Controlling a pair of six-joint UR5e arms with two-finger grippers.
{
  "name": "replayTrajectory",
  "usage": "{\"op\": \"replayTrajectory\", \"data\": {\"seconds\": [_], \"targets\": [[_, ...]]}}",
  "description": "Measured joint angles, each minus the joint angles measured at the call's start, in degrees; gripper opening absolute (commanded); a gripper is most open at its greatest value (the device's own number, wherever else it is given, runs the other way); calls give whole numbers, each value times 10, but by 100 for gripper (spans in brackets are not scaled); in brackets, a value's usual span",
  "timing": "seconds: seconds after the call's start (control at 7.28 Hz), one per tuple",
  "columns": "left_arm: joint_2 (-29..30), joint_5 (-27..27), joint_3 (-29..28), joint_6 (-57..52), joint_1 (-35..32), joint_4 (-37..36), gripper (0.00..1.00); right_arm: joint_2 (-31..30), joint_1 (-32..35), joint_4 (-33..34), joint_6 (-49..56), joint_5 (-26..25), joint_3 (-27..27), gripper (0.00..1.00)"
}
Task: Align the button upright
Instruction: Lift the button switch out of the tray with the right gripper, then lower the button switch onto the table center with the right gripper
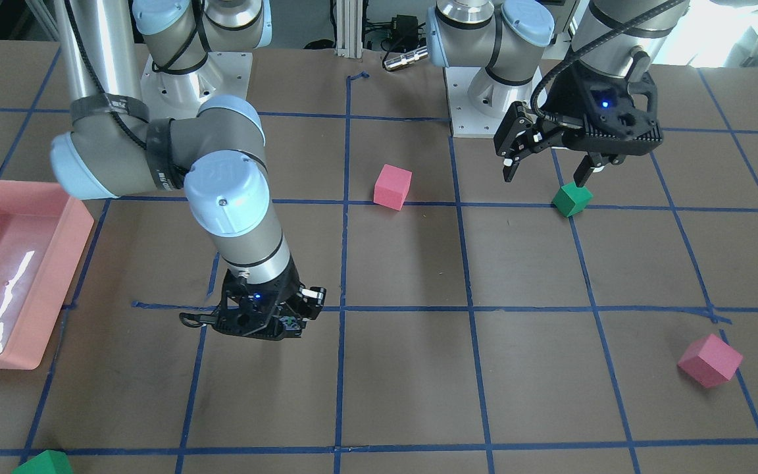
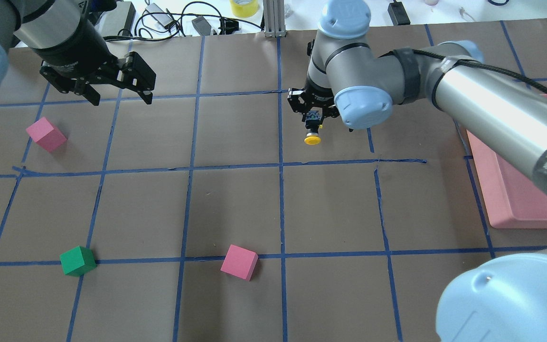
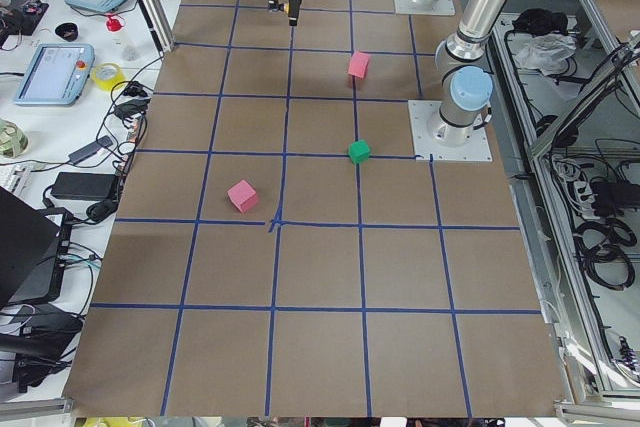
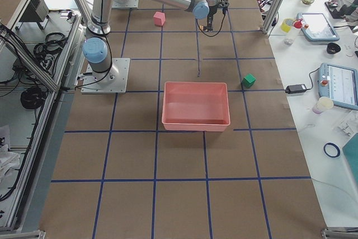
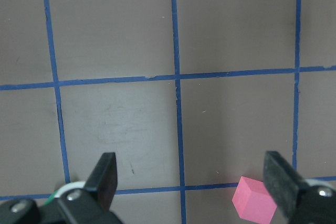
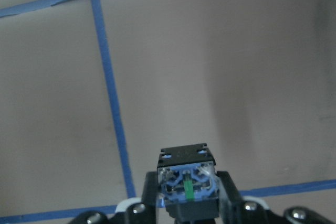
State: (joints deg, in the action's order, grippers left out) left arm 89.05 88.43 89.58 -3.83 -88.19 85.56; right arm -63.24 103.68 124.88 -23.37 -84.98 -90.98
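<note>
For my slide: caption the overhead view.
Right end effector grips the yellow-capped button; left end effector hangs open near a pink cube.

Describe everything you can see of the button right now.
The button is tiny: a round yellow cap, a black body, and a terminal end with blue and green parts and silvery contacts, which shows in the right wrist view. The right gripper is shut on its black body. It hangs cap down, with the terminal end toward the wrist. The cap is clear of the table.
</note>
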Motion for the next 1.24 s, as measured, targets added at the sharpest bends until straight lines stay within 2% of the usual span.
{"op": "replayTrajectory", "data": {"seconds": [0.55,0.69,1.1,1.24], "targets": [[5,2,-2,0,3,-10,100,38,63,35,-30,10,0,0],[5,2,-2,0,3,-12,100,42,67,35,-29,11,0,11],[7,-1,-2,1,4,-18,100,50,69,38,-26,11,-4,14],[4,0,-2,1,4,-19,100,53,70,39,-26,11,-9,24]]}}
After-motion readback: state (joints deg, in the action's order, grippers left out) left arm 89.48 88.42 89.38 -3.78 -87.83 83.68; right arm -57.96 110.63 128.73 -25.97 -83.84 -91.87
